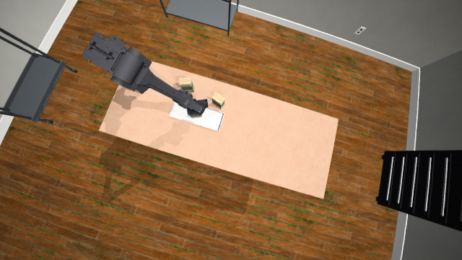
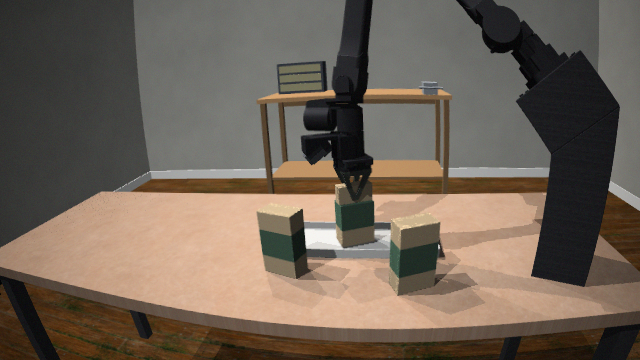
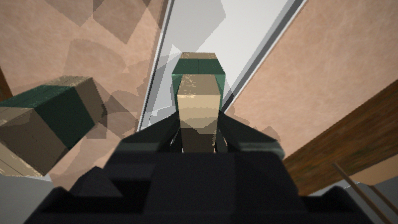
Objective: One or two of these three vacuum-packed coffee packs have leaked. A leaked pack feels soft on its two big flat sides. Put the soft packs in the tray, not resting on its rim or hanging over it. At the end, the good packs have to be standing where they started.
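Seemingly midway, the claw (image 2: 356,191) grips one pack (image 2: 354,215) upright over the tray (image 2: 320,240), unreleased, while two packs (image 2: 281,240) stand on the desk (image 2: 150,240) at its 6 o'clock side.

One camera hangs high above the table (image 1: 253,152), looking down on the whole room. Another looks across that table (image 2: 150,250) from my side, close and near its height. My wrist camera looks down past my gripper (image 3: 199,131). All three share the tray (image 2: 320,242).
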